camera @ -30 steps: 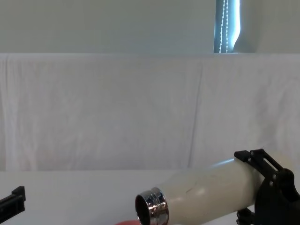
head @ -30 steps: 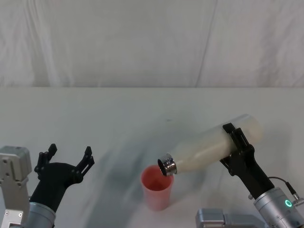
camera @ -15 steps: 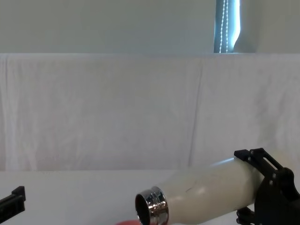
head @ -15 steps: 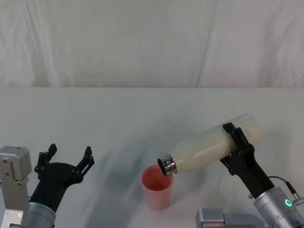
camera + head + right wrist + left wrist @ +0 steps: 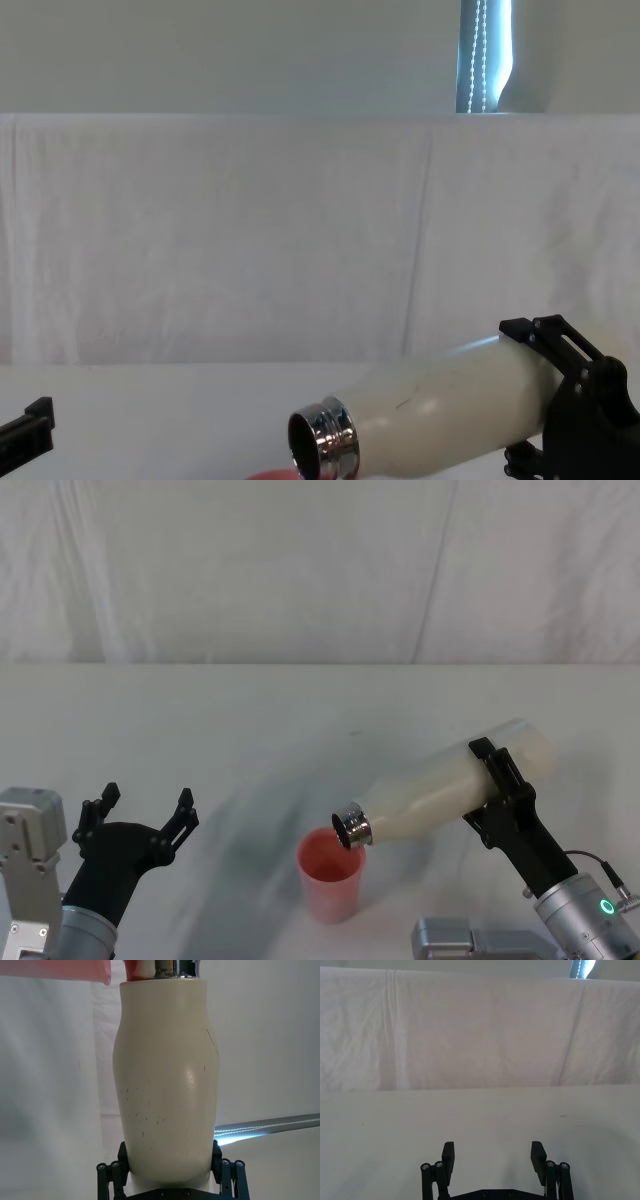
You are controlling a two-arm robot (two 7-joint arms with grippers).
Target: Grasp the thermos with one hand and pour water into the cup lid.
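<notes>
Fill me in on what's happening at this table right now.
The right gripper is shut on the thermos, holding it tipped over with its open steel neck pointing down over the pink cup lid, which stands on the table. No water is visible in the stream or the cup, so how far the pour has got is unclear. The left gripper sits open, off to the robot's left and near the table's front edge, holding nothing.

A white-covered table [image 5: 250, 720] carries the pink cup lid [image 5: 331, 872], standing upright.
</notes>
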